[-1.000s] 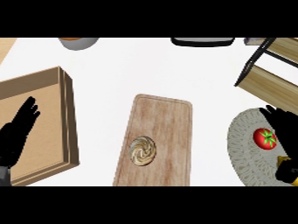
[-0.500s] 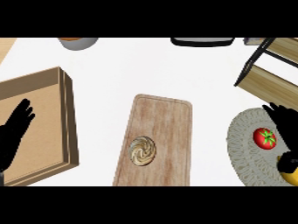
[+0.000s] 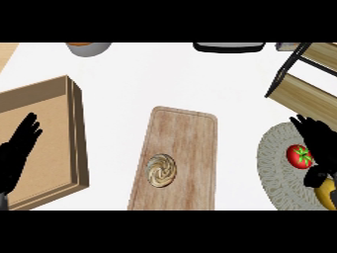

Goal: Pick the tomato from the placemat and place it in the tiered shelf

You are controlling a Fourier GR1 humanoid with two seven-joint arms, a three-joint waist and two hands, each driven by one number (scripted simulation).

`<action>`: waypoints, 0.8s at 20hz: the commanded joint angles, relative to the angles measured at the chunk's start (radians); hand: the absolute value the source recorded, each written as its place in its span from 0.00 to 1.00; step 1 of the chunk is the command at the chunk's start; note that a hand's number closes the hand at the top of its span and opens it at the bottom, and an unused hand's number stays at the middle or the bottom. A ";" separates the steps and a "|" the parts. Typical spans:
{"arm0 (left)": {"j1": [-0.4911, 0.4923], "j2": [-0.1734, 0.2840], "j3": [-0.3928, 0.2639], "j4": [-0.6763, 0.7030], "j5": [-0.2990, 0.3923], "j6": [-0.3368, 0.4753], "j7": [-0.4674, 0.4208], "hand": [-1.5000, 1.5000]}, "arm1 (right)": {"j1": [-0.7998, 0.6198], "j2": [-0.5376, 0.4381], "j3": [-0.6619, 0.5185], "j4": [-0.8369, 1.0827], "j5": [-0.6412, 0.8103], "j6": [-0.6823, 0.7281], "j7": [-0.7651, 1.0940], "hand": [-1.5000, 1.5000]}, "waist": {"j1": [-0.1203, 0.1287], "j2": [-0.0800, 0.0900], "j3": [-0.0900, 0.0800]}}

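A red tomato (image 3: pixel 298 156) with a green stem lies on the round grey placemat (image 3: pixel 274 168) at the right edge. My right hand (image 3: pixel 328 148) lies over the mat just right of the tomato, fingers straight and pointing up-left, touching or nearly touching it; the hand is open. The tiered shelf (image 3: pixel 318 84), wooden boards on a black frame, stands at the upper right, beyond the mat. My left hand (image 3: pixel 9 158) rests open at the lower left over the wooden tray, fingers up.
A wooden cutting board (image 3: pixel 178 148) with a round swirled pastry (image 3: pixel 161 169) lies in the middle. A shallow wooden tray (image 3: pixel 74 128) is at the left. A yellow object (image 3: pixel 324 192) sits on the mat under my right wrist. A bowl (image 3: pixel 88 47) and a dark pan (image 3: pixel 228 47) line the far edge.
My left hand has stayed in about the same place. My right hand has shifted slightly up and left beside the tomato. The tomato has not moved.
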State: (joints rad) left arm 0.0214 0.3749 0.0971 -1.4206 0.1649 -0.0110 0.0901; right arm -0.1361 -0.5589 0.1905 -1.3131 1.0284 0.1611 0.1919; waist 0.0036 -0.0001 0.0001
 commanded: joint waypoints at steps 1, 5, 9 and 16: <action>0.044 -0.029 0.011 -0.017 -0.033 -0.021 -0.034 0.50 | -0.058 0.061 -0.023 0.036 0.044 0.046 0.013 0.00 | 0.001 0.000 0.000; -0.061 0.000 0.057 0.052 -0.016 -0.054 0.015 0.50 | -0.075 0.083 -0.048 0.196 0.072 -0.022 -0.062 1.00 | 0.000 0.001 0.000; 0.037 -0.038 0.049 -0.025 -0.033 -0.063 -0.011 0.50 | -0.066 0.094 -0.067 0.208 0.072 -0.044 -0.134 1.00 | 0.002 0.000 0.000; -0.015 -0.060 0.060 0.036 -0.064 -0.050 -0.021 0.50 | 0.022 0.086 -0.067 0.131 0.151 -0.145 -0.149 1.00 | -0.006 -0.001 0.000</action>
State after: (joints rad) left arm 0.0086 0.3300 0.1501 -1.4041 0.1077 -0.0562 0.0834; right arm -0.1870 -0.5012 0.1167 -1.1575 1.1400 0.1102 0.0443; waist 0.0024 -0.0096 -0.0117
